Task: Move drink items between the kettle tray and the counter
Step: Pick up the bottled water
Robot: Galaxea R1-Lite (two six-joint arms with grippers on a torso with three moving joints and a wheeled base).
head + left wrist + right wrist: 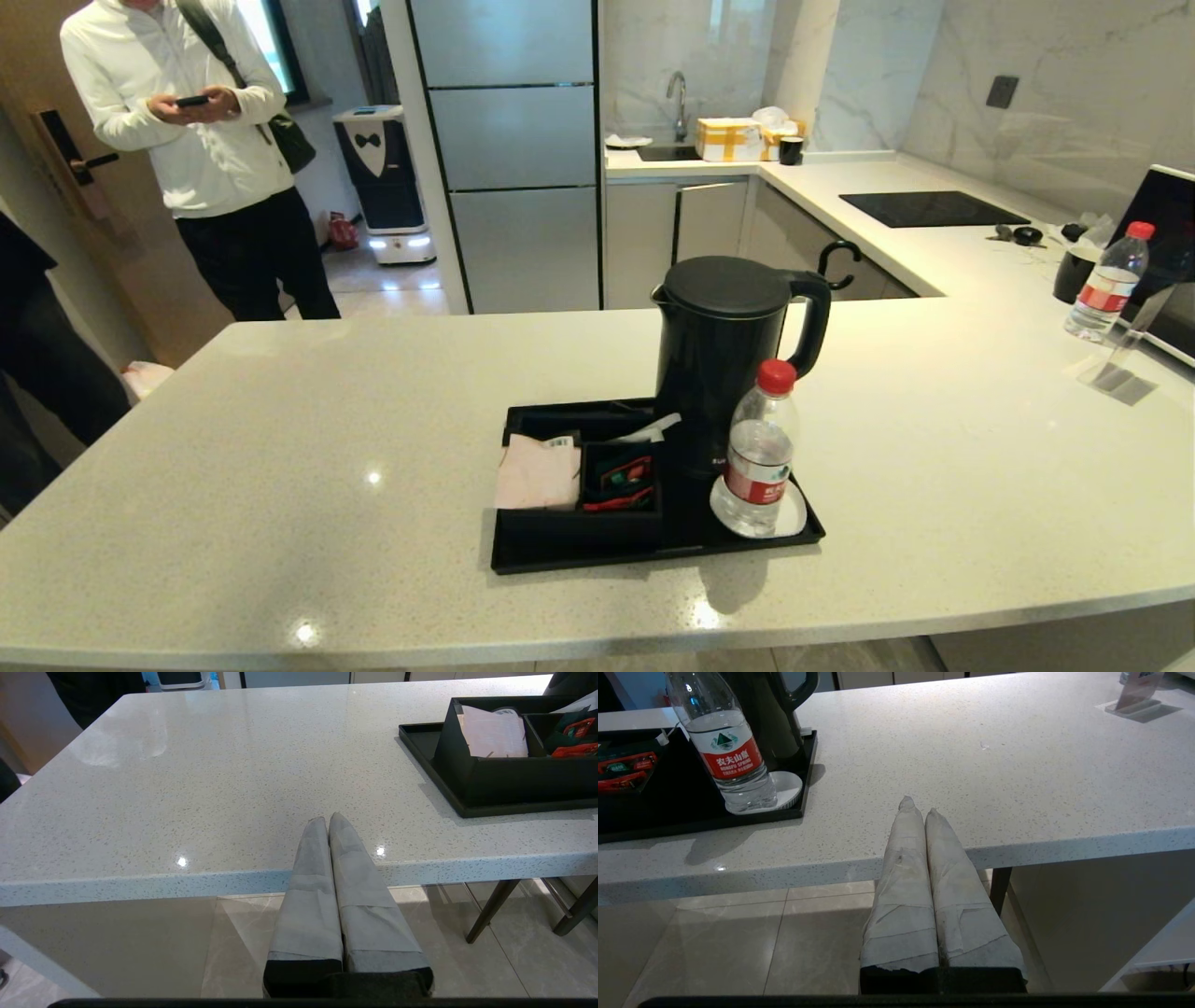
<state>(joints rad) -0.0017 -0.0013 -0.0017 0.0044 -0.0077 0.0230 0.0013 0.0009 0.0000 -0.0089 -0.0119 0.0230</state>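
The black kettle tray (523, 558) lies on the off-white counter (280, 485) near its front edge. On it the matte black kettle (724, 359) stands upright at the back. A clear water bottle (759, 457) with a red cap and red-white label stands on the white coaster (794, 518), in front of the kettle. The bottle (731, 760) shows close in the right wrist view. My left gripper (328, 819) is shut and empty, held just off the counter's front edge, left of the tray (420, 751). My right gripper (917, 807) is shut and empty too, right of the tray. Neither shows in the head view.
A divided box (574, 523) with napkins and sachets fills the tray's left half. A second bottle (1106, 285) stands at the counter's far right by a clear sign holder (1125, 359). A black hob (929, 208) lies behind. A person (201, 140) stands at far left.
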